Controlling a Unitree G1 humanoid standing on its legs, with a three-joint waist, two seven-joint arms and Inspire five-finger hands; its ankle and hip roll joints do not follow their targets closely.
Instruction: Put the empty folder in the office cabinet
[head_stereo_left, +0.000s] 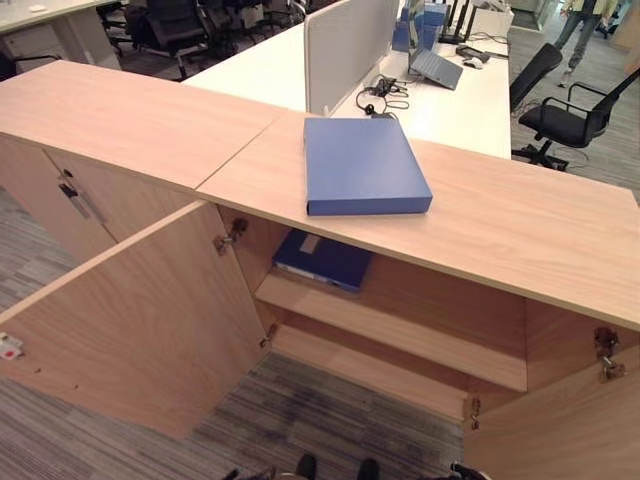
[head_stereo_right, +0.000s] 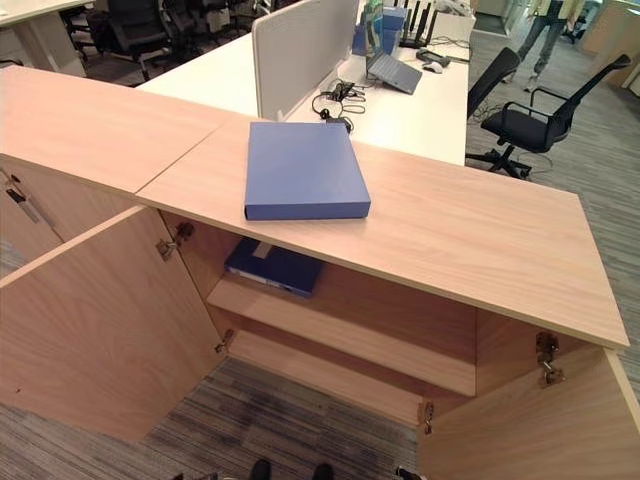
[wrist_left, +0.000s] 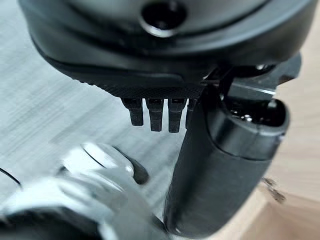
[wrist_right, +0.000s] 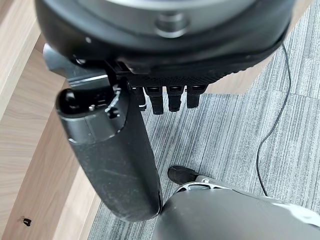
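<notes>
The blue folder lies flat on top of the open cabinet, above a second folder on the upper shelf. Both the left hand and right hand hang with straight fingers, holding nothing.

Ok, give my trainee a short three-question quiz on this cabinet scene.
1. True or false: the blue folder lies on top of the cabinet.
2. What already sits on the upper shelf inside?
A) a dark blue folder
B) a laptop
C) nothing
3. Fill in: both cabinet doors stand ____.

Key:
1. True; it lies flat on the wooden top, and neither the left hand nor the right hand holds it.
2. A, the dark blue folder at the shelf's left end.
3. Open.
</notes>
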